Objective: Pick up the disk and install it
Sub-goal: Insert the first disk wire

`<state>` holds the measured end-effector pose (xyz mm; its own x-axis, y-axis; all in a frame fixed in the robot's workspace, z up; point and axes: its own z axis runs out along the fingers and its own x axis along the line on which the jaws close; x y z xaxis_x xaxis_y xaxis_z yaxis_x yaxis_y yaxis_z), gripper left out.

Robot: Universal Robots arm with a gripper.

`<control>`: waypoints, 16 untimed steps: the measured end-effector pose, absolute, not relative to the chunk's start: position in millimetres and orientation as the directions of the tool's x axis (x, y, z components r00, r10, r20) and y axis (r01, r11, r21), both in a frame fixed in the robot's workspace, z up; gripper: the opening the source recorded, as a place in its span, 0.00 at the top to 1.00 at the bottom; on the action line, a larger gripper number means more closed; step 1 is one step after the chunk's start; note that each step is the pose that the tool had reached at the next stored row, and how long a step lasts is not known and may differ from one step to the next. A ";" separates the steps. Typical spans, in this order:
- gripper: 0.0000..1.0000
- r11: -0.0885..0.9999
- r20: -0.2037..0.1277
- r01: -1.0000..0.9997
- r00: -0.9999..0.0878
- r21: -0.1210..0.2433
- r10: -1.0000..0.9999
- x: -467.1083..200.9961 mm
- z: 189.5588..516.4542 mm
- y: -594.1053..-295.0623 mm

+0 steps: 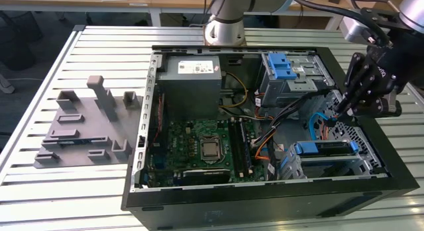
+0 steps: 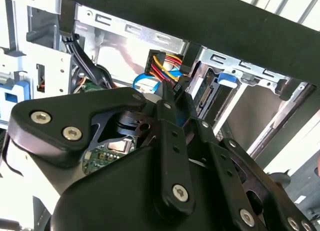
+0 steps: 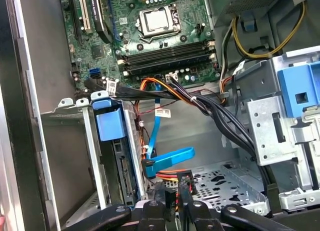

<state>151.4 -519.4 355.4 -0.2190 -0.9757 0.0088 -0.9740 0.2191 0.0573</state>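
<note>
In the exterior view, the black gripper (image 1: pixel 346 113) hangs at the right of the frame over the open black computer case (image 1: pixel 265 201). The disk, a flat silver drive in a blue plastic frame (image 1: pixel 324 148), sits in the lower-right bay.

In the first wrist view, the narrow fingers (image 3: pixel 186 187) at the bottom centre are still part open at a black cable connector (image 3: pixel 184 180) beside the disk (image 3: pixel 125 171). Misalignment could bend it, or snag the blue flat cable (image 3: pixel 172 157).

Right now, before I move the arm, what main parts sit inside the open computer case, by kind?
Grey power supply box: 1
Green circuit board: 1
Metal cage with blue latch: 1
Disk with blue frame, in the lower bay: 1
Total: 4
</note>
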 end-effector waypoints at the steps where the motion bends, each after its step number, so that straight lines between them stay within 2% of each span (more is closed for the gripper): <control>1: 0.75 0.221 0.012 -0.974 -0.221 0.057 -0.975 151.5 355.2 -518.8; 3: 0.77 0.222 0.014 -0.973 -0.222 0.056 -0.975 151.7 355.2 -518.3; 4: 0.83 0.222 0.014 -0.973 -0.222 0.056 -0.975 151.7 355.2 -518.3; 5: 0.84 0.222 0.014 -0.973 -0.222 0.056 -0.975 151.7 355.2 -518.3; 11: 0.84 0.210 0.015 -0.976 -0.209 0.052 -0.978 143.3 355.2 -518.8; 16: 0.84 0.152 0.014 -0.987 -0.151 0.048 -0.988 143.1 355.1 -519.3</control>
<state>143.1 -519.3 355.1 -0.1514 -0.9884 0.0143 -0.9872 0.1519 0.0476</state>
